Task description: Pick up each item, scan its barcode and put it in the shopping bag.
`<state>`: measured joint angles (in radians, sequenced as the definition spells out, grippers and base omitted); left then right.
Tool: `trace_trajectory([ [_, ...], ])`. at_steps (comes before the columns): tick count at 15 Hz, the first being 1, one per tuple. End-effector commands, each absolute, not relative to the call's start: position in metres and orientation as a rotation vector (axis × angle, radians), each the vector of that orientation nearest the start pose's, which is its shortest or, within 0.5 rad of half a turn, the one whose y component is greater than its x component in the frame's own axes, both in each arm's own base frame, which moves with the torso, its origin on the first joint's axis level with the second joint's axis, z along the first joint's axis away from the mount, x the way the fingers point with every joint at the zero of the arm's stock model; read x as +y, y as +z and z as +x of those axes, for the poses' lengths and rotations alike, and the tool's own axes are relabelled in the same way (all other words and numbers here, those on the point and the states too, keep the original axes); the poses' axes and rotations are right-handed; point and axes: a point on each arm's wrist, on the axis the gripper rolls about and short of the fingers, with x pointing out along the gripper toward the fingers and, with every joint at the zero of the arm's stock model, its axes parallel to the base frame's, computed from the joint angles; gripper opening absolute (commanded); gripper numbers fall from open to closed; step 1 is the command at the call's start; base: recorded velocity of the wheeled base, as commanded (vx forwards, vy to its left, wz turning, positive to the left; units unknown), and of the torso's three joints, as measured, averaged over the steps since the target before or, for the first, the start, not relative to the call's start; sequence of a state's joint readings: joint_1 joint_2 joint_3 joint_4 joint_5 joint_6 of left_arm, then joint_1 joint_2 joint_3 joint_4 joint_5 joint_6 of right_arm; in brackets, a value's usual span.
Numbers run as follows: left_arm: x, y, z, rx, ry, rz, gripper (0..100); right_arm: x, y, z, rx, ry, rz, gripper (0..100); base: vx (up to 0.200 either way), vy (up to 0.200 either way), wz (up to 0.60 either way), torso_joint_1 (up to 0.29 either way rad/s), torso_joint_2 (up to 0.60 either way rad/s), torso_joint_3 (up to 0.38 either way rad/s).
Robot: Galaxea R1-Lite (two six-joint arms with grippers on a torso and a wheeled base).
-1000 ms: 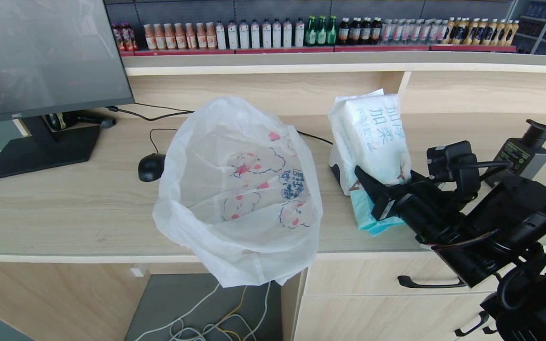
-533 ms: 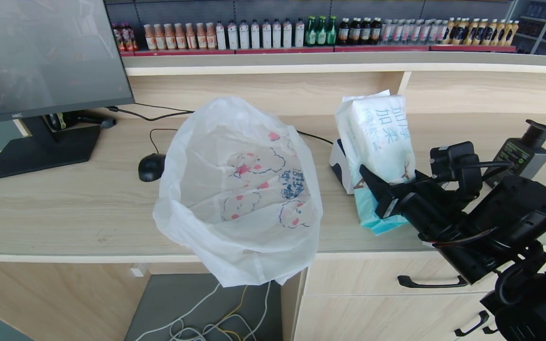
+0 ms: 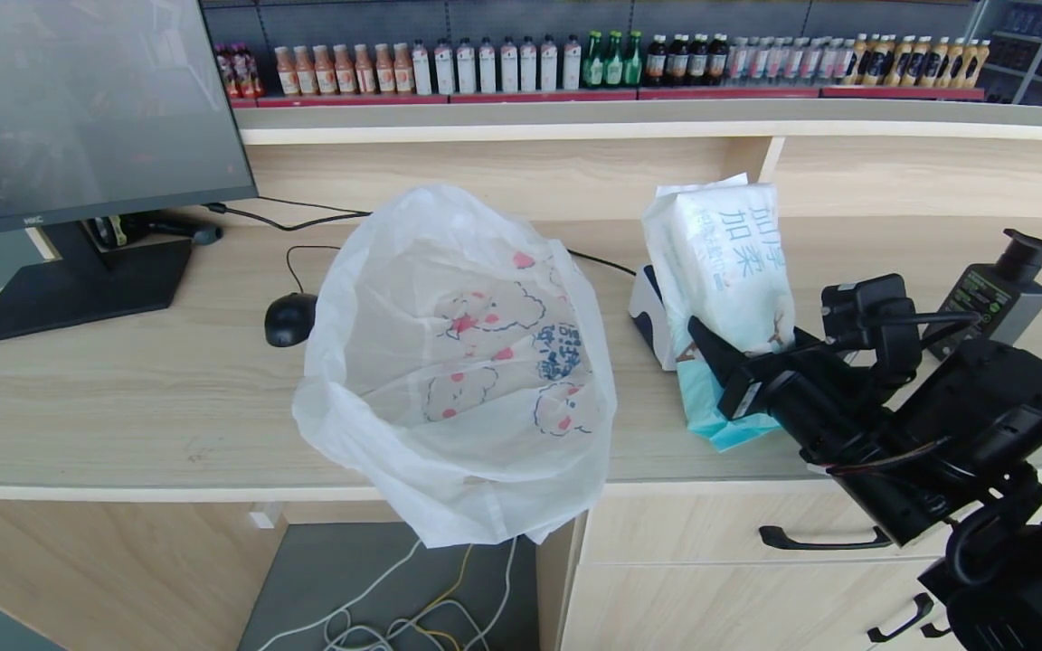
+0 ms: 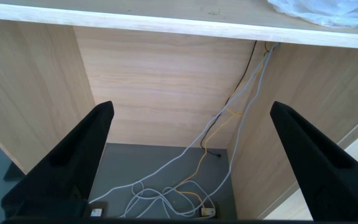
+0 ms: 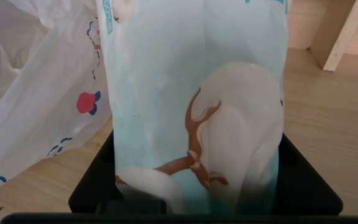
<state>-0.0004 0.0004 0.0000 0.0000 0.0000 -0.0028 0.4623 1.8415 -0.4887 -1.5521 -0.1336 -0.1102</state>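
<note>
On the counter (image 3: 123, 407) the shopping bag (image 3: 485, 506) gapes; right fingers (image 3: 706, 348) clamp the upright tissue pack (image 3: 729, 262); left fingers (image 4: 86, 149) spread apart.

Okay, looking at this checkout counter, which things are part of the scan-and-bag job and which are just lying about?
Job: tissue pack held in the right pincer; shopping bag; grey pump bottle, probably next; white-and-black box behind the pack, likely the scanner.
Lying about: monitor; mouse; shelf of drink bottles; cables under the counter.
</note>
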Motion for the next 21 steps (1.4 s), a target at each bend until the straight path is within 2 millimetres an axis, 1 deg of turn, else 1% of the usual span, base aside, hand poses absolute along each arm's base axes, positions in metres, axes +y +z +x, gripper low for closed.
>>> trace_trajectory([
  [1,0.000,0.075,-0.023,0.000,0.000,-0.003,100,0.128,0.153,0.264,-0.202,0.318,-0.053,0,0.000,0.000,0.00,0.000,0.00,0.000],
  [15,0.000,0.075,-0.023,0.000,-0.002,-0.003,100,0.128,0.155,0.262,-0.206,0.318,-0.051,0,0.000,0.000,0.00,0.000,0.00,0.000],
  [21,0.000,0.075,-0.023,0.000,0.000,-0.003,100,0.126,0.168,0.254,-0.248,0.289,-0.030,0,0.000,0.000,0.00,0.000,0.00,0.000],
])
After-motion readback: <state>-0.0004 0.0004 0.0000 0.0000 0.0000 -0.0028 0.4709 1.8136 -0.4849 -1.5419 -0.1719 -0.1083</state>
